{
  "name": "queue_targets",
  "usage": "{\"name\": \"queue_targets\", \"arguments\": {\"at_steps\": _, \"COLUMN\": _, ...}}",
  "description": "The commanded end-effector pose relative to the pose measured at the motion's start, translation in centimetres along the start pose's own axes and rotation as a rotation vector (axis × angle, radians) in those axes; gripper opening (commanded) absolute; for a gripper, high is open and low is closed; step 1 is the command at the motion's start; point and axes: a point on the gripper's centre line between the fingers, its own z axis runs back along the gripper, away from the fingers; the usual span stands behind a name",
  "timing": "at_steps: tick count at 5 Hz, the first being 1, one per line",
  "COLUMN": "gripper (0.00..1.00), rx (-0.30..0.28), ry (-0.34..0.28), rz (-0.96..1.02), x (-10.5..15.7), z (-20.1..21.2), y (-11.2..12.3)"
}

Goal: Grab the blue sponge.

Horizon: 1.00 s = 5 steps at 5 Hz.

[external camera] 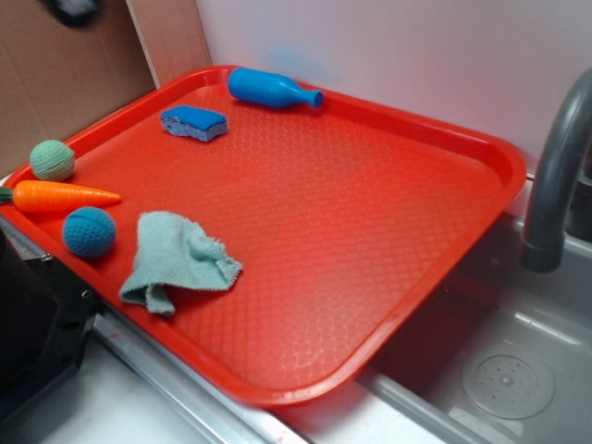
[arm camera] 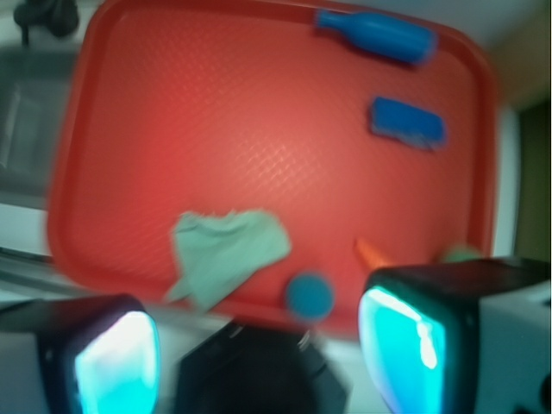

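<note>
While the exterior view shows almost nothing of the arm, it lays the scene out clearly: the blue sponge point(external camera: 194, 122) lies flat on the red tray point(external camera: 388, 277) near its far left corner, just beside the blue bottle point(external camera: 273, 89) that rests on its side along the far edge, the two apart. Its long axis runs roughly along that far edge. Near the left edge sit a green knitted ball point(external camera: 52, 160), a toy carrot point(external camera: 65, 196) and a blue knitted ball point(external camera: 89, 231), with a crumpled pale green cloth point(external camera: 176, 261) towards the near edge. From the wrist view, blurred, the gripper point(arm camera: 259, 345) hangs high over the tray's cloth-and-balls side, its two pads point(arm camera: 116, 362) spread wide with nothing between them. Here the sponge point(arm camera: 407, 122) lies well ahead and off to the right, across the tray, long axis slightly slanted across the picture, the bottle point(arm camera: 375, 34) beyond it. By my judgement the coming move is a long reach forward and rightward before any descent. No brand, label or writing is legible in either view.
</note>
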Motion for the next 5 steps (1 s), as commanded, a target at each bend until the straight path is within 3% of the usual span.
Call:
{"name": "queue_targets", "arguments": {"at_steps": 1, "gripper": 1.0, "rx": -0.104, "ry": -0.073, "rz": -0.223, "x": 4.3, "z": -1.6, "y": 1.8}}
{"name": "queue_targets", "arguments": {"at_steps": 3, "gripper": 1.0, "rx": -0.104, "ry": -0.073, "rz": -0.223, "x": 4.3, "z": -1.6, "y": 1.8}}
{"name": "queue_targets", "arguments": {"at_steps": 4, "gripper": 1.0, "rx": -0.128, "ry": -0.032, "rz": -0.386, "x": 5.9, "z": -4.0, "y": 6.3}}
{"name": "queue_targets", "arguments": {"at_steps": 5, "gripper": 1.0, "rx": -0.102, "ry": 0.009, "rz": -0.519, "x": 6.9, "z": -5.9, "y": 8.2}}
